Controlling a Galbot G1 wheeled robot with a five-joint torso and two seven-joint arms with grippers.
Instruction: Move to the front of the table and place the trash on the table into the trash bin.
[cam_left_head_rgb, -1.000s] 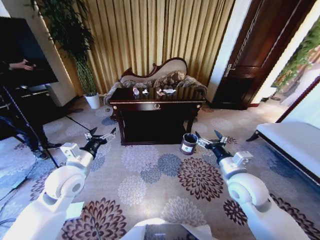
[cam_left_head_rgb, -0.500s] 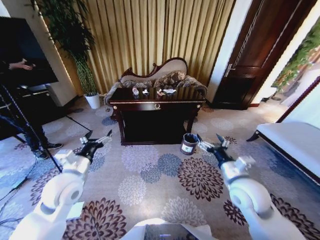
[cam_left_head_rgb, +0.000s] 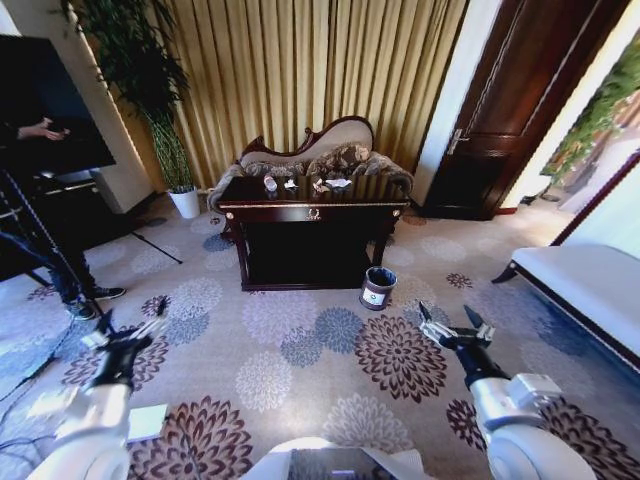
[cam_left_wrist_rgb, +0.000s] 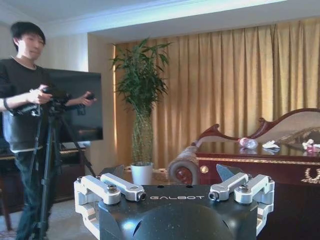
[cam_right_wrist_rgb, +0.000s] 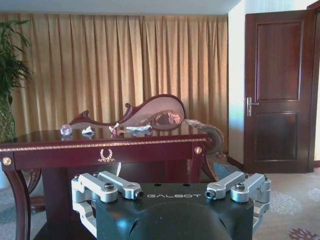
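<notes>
While glossy dark wood: table (cam_left_head_rgb: 312, 210) w/ crumpled trash (cam_left_head_rgb: 338, 183) (white scraps).

Dark glossy table (cam_left_head_rgb: 312, 206), floral-medallion carpet (cam_left_head_rgb: 300, 350), gold curtains (cam_left_head_rgb: 300, 70)

Gold pleated curtains (cam_left_head_rgb: 300, 70) cover the far wall from top to floor. In front of them stands a sofa (cam_left_head_rgb: 312, 158) with a carved dark wooden back and patterned cushions. To the left, a tall leafy plant (cam_left_head_rgb: 140, 70) rises from a white pot (cam_left_head_rgb: 185, 203) set in front of the curtains. A dark panelled door (cam_left_head_rgb: 520, 100) with a metal handle closes the right side, beside a white wall strip. The carpet (cam_left_head_rgb: 320, 350) is beige with large round flower patterns in brown, blue and cream. A pale upholstered bench (cam_left_head_rgb: 585, 290) with a dark frame sits at the right edge. Soft daylight glows through the curtains.
</notes>
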